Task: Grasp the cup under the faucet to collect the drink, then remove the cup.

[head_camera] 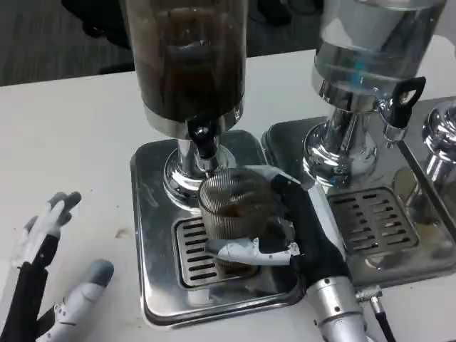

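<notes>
While I read the head view, these are the lines I go by:

Cup position: the ribbed glass cup [231, 206] stands upright on the drip grate [196, 265] of the left dispenser's steel tray [146, 235], directly below the black faucet [204, 141].

Key relation: the cup sits at about 11 o'clock from my right hand [285, 231]; its long axis is vertical, and the faucet is straight up at 12 o'clock from its rim.

Right hand: wrapped around the cup, one finger crossing its front low down and others behind its right side; I judge it is gripping the glass.

Left hand [50, 278]: raised above the white table [64, 142] at about 8 o'clock from the cup, well apart, fingers spread, holding nothing.

Nearer hand: the right, already on the cup.

Cup contents: a shallow layer of dark drink at the bottom, far from full.

Left dispenser [189, 57]: dark liquid fills the clear cylinder.

Right dispenser [370, 39]: clear liquid, at 2 o'clock from the cup, with its own tap [399, 100] and grate [370, 221].

Flow: I cannot tell whether drink is running from the faucet.

Next move, my judgement: keep the cup upright until filled, then draw it toward 6 o'clock, clear of the faucet.
</notes>
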Controlling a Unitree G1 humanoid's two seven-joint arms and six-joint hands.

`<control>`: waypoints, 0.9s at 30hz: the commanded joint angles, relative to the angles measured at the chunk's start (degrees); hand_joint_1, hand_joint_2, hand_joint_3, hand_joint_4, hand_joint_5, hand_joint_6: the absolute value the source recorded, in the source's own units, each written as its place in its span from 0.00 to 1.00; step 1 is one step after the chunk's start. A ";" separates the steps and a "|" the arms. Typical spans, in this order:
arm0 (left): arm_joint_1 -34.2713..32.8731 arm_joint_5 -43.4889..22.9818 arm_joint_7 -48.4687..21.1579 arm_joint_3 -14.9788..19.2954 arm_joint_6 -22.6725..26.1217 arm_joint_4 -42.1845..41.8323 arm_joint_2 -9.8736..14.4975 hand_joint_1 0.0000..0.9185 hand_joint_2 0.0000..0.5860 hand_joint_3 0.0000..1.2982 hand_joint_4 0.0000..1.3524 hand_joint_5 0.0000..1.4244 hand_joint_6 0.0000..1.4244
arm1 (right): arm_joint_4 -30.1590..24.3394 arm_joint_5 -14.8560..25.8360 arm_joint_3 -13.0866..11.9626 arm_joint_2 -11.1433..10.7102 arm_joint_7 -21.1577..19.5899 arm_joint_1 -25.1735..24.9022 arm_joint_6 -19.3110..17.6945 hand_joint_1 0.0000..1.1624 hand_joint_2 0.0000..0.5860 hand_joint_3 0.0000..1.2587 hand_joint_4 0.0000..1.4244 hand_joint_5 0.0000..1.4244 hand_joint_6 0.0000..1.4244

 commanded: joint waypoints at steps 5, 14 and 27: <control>-0.39 -0.39 0.07 -0.12 -0.14 0.68 0.22 0.00 0.31 0.09 0.00 0.10 0.00 | -6.31 -0.55 -0.52 -0.34 -0.97 2.32 -0.90 0.96 0.13 0.68 0.64 0.66 0.84; -0.93 -0.45 -0.54 -0.46 -0.31 0.87 0.56 0.00 0.31 0.09 0.00 0.10 0.00 | -9.34 -0.26 -0.81 -0.59 0.14 5.40 -0.76 0.96 0.13 0.68 0.64 0.66 0.86; -1.09 -0.93 -2.07 -0.51 0.14 0.71 1.78 0.00 0.30 0.07 0.00 0.06 0.00 | -14.83 0.55 -1.73 -1.74 3.59 9.30 1.07 0.94 0.13 0.68 0.64 0.66 0.87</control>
